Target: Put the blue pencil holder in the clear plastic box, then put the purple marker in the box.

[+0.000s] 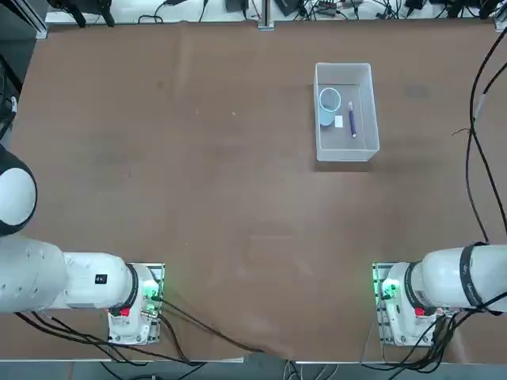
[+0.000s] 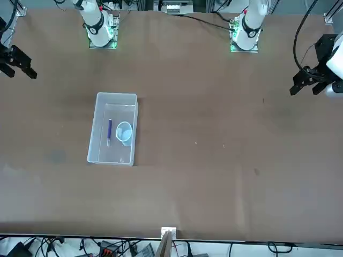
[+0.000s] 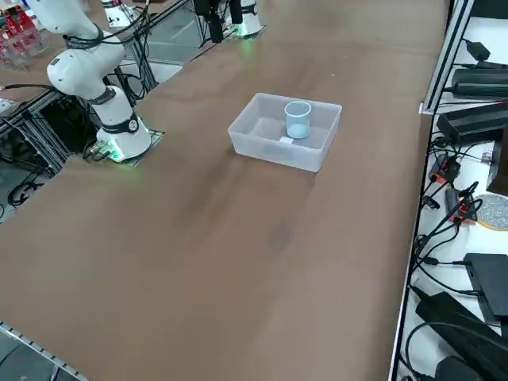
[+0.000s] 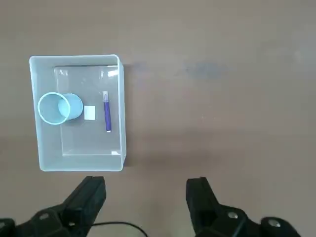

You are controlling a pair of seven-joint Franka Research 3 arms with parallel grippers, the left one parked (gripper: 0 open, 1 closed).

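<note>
I see the brown table almost bare, which leaves the clear plastic box standing alone on the far part of my right arm's half, its long sides running away from the robot. From the overhead and wrist views I judge both steps done: everything the task names now sits inside that box's walls. The blue pencil holder stands upright on the box floor, mouth up, toward one long wall, just beside the small white label; upright is how a cup settles when it is lowered and let go rather than dropped. The purple marker lies flat on the other side of that label, parallel to the long walls and apart from the cup, so it has room to lie without leaning on anything. My right gripper hangs high above the table, pointing straight down, offset from the box rather than over it, its two fingers spread wide with nothing between them but bare tabletop, since nothing is left to carry.
</note>
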